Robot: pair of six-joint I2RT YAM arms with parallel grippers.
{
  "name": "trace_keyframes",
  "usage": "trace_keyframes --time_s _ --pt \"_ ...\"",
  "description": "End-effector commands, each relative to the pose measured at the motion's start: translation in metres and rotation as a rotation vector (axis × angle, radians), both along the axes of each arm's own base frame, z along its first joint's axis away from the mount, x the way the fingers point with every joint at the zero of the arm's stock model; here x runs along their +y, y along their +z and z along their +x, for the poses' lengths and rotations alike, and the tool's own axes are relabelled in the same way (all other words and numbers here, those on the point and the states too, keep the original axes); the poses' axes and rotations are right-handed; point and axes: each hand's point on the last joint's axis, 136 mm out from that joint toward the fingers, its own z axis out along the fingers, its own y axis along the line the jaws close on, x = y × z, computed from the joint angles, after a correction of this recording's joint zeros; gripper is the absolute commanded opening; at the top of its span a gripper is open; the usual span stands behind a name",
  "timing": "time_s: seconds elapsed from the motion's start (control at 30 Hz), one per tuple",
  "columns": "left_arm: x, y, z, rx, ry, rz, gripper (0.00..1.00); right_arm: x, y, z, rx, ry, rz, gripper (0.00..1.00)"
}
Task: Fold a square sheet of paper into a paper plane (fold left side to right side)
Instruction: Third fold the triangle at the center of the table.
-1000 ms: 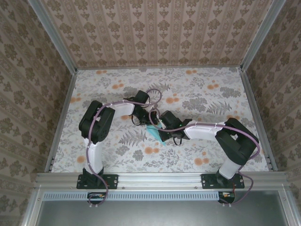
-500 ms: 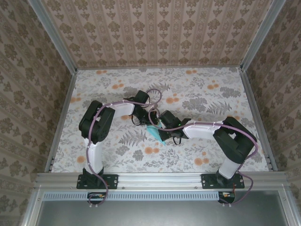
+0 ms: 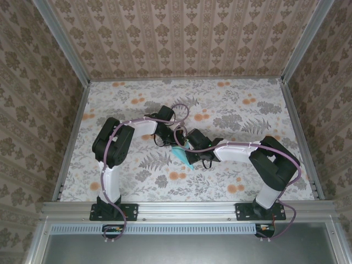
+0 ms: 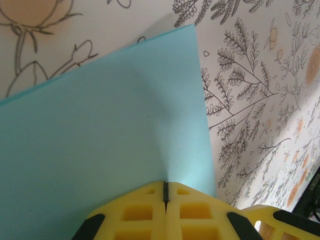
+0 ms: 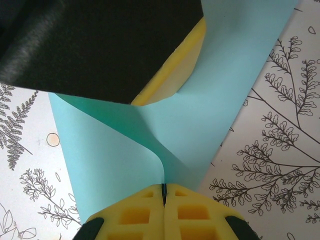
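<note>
Though little had changed since the pic one sec back, the right arm (image 3: 272, 162) had drawn its elbow in a bit toward the table's (image 3: 247, 104) middle. The left arm (image 3: 113, 143) and the sheet of paper (image 3: 182, 156) sat approx. where they were.

Left gripper (image 4: 165, 192): yellow fingers pressed flat together, no gap at the seam, nipping the near edge of the sheet, which spread away flat over the floral cloth.

Right gripper (image 5: 163, 192): likewise closed tight, pinching the sheet where it curled over in a soft bend, not a sharp crease. The left gripper's yellow finger touched the same sheet just beyond, in the right wrist view.

From above, the paper lay mid-table between the two wrists, mostly hidden under them. The visible part was a narrow cyan wedge, long axis diagonal, far-left to near-right, w/ its tip aimed near-right, toward the right arm's base.
</note>
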Motion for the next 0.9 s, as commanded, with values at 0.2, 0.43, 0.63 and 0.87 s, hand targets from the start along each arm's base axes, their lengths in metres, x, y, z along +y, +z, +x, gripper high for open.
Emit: trace_keyframes --time_s 0.2,0.43,0.63,0.87 --pt "0.011 -0.031 -0.013 0.041 -0.012 0.09 0.05 -0.003 0.0 0.009 -0.006 -0.04 -0.018 0.0" --pt "0.011 -0.031 -0.013 0.041 -0.011 0.089 0.05 -0.002 -0.002 0.009 -0.001 -0.039 -0.022 0.0" --pt "0.01 -0.031 -0.013 0.043 -0.011 0.088 0.05 -0.004 -0.009 0.005 0.026 -0.033 -0.038 0.0" --pt "0.009 -0.027 -0.012 0.036 -0.013 0.081 0.07 -0.006 -0.02 -0.006 0.074 -0.021 -0.045 0.0"
